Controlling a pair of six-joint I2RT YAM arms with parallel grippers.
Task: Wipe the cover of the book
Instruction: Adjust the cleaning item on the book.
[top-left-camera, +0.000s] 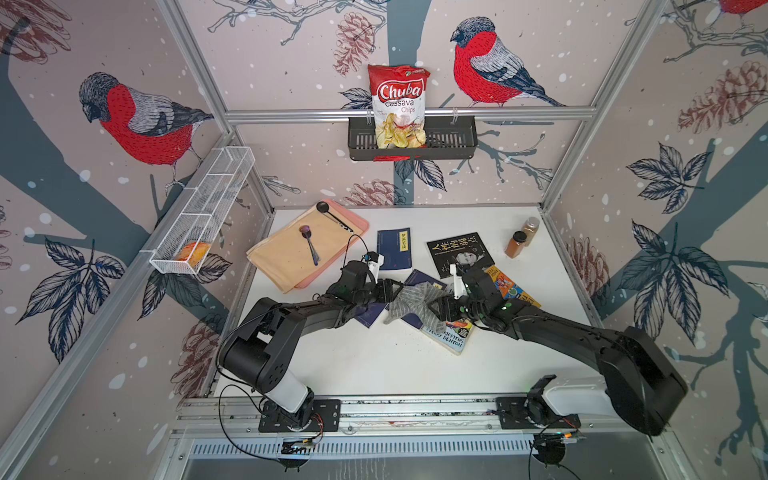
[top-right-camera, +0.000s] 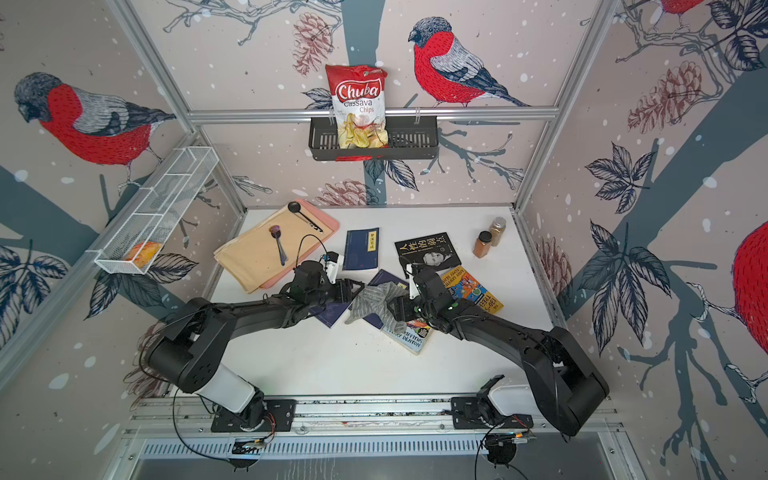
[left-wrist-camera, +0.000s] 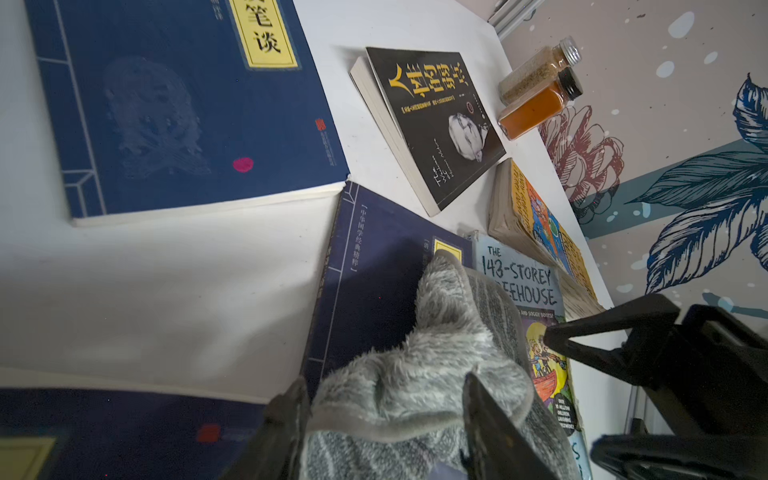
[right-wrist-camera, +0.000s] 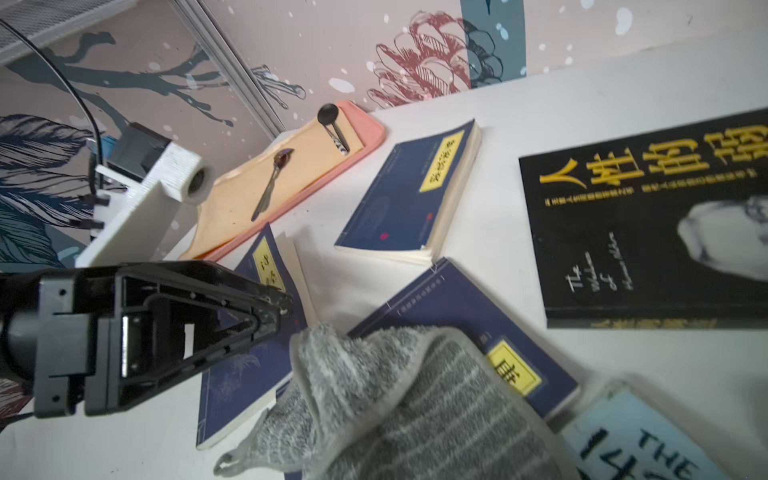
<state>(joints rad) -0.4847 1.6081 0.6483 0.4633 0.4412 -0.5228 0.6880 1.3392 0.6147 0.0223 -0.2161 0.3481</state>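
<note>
Left gripper (left-wrist-camera: 384, 386): closing on bunched grey cloth (left-wrist-camera: 449, 316). Right gripper (top-left-camera: 439, 306): at cloth's opposite edge, grip not discernible. Navy book (left-wrist-camera: 374, 257): flat on worktop (left-wrist-camera: 166, 291), directly under cloth, between both grippers, long axis skewed to worktop edges; left arm placed to wipe.

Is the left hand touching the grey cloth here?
Touching. The left wrist view shows the grey cloth bunched between the fingers of the left hand, which are still wide apart.
</note>
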